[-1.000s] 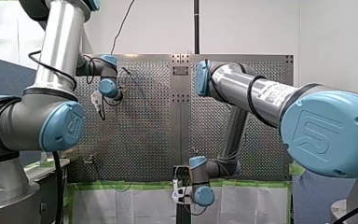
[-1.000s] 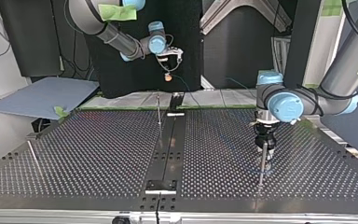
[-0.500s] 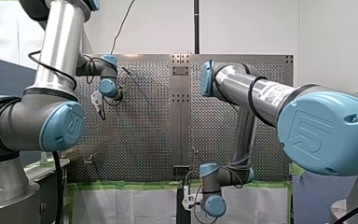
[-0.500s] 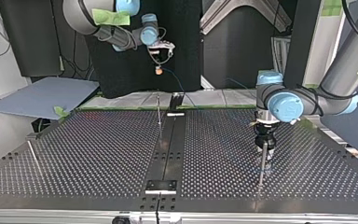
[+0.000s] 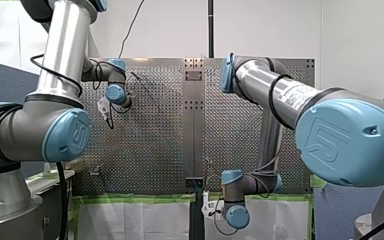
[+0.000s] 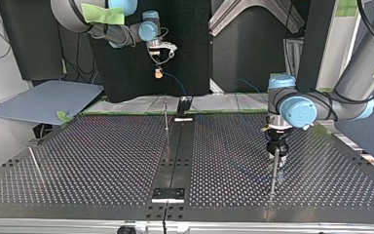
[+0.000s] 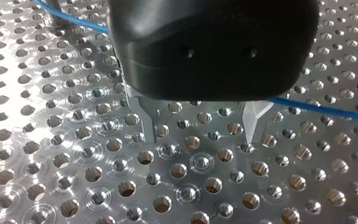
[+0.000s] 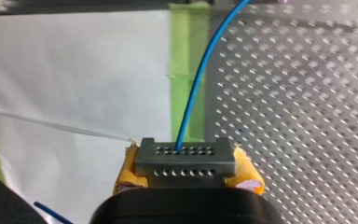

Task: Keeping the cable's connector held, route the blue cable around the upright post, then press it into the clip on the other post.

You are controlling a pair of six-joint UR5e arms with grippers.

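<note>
While my right gripper (image 8: 187,173) is clamped on the connector (image 8: 185,156), with the yellow pads (image 8: 248,175) pressing its two sides, the grip is narrow and the block sits square. The blue cable (image 8: 200,74) leaves a single hole in the connector's face and curves away toward the perforated table (image 8: 307,116). In the top view this hand hangs high, beyond the table's far edge and well apart from every post.

My left gripper (image 7: 201,128) stands just over the table. Its metal fingers (image 7: 254,122) are spread wide with nothing between them. The cable runs beneath its body, and no contact is visible. In the top view it sits at the head of the post (image 6: 272,173) at that view's right. A slim post (image 6: 166,117) stands near the middle. I cannot tell which post carries the clip.

Findings, as judgement:
- Strain at the connector. A long pull from this height could load the one hole where the cable exits and drag the block askew in the pads.
- Unrestrained run. With my left hand open, the cable may lift over the post top when I sweep.
- Slack. Too little tension could let the cable miss the clip mouth.
</note>
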